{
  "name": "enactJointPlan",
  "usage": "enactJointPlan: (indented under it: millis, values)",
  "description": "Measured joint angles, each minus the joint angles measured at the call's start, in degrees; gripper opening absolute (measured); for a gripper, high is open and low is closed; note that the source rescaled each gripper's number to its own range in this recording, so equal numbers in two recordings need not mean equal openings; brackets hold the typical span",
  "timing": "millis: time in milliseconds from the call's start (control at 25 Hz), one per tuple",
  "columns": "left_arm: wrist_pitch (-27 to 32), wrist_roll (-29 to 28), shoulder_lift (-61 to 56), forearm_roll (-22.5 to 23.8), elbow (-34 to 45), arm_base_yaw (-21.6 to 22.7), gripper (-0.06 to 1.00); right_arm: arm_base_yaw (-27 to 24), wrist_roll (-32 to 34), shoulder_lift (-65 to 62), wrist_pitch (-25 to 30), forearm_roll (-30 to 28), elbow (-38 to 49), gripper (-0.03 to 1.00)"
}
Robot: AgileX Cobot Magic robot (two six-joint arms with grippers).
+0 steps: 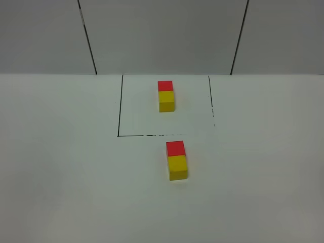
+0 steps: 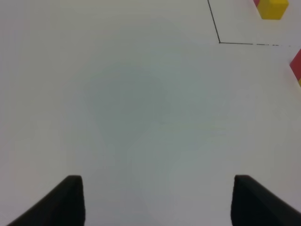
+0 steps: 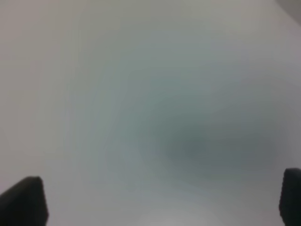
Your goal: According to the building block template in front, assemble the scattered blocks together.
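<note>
Red cube [image 1: 175, 148] and yellow cube [image 1: 177, 168] sit joined just outside the black outline [image 1: 119, 106] framing the template pair [image 1: 166, 95]. Left gripper [image 2: 157, 200] and right gripper [image 3: 162, 200] stand open, empty; retreat should avoid nudging the pair.

matt red cube [image 1: 175, 148] & yellow cube [image 1: 178, 167], smooth white table [image 1: 66, 167]

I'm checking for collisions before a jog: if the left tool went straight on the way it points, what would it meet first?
Probably only bare table. The left tool is open and empty; the blocks sit off to one side of its line, though depth is unclear.
</note>
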Motion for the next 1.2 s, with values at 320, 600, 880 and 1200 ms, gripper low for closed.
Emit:
enactJointPlan:
  millis: [320, 600, 880, 1200]
  values:
    - [0.00, -0.05, 0.00, 0.00, 0.00, 0.00, 0.46, 2.10, -3.01, -28.18, 7.76, -0.20, 10.18, 0.99]
    - [0.00, -0.05, 0.00, 0.00, 0.00, 0.00, 0.46, 4.81, -3.15, -42.74, 13.93, 0.19, 14.95, 0.98]
    - [0.00, -0.05, 0.00, 0.00, 0.00, 0.00, 0.46, 4.86, -4.29, -52.88, 13.81, 4.53, 18.28, 0.92]
    - [0.00, -0.05, 0.00, 0.00, 0.00, 0.00, 0.46, 10.22, -6.54, -55.26, 15.53, 4.71, 19.43, 0.76]
